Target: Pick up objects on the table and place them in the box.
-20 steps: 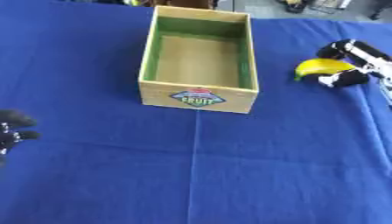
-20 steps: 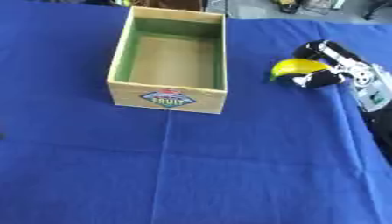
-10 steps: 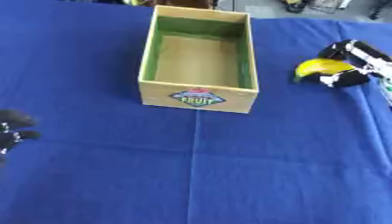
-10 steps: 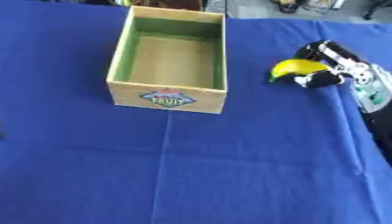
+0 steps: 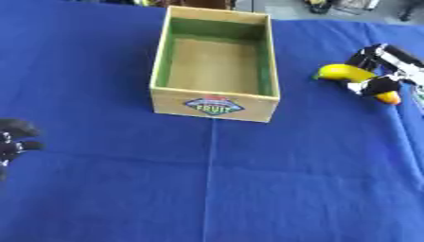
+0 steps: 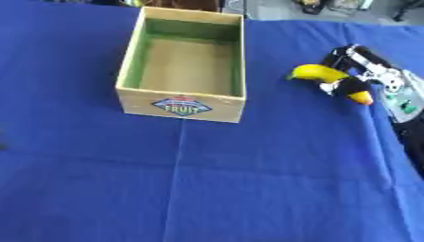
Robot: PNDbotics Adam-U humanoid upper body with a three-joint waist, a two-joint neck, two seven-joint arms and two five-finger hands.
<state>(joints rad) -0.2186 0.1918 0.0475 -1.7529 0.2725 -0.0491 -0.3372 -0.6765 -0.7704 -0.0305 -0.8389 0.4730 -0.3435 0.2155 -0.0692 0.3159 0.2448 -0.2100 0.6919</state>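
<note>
blue cloth (image 5: 248, 189) covers the table. wooden box (image 6: 184, 68) with green inner walls and a "fruit" label stands upper centre of the frame, nothing in it. at the right edge, the right hand (image 6: 357, 72) has its fingers curled round a yellow banana (image 6: 324, 77), which lies just right of the box. left hand (image 5: 12, 139) shows at the lower left edge, fingers partly open, holding nothing.

A lab-like test space is suggested by a blue-clothed table (image 5: 273, 189) and equipment clutter (image 6: 331, 5) beyond it.
</note>
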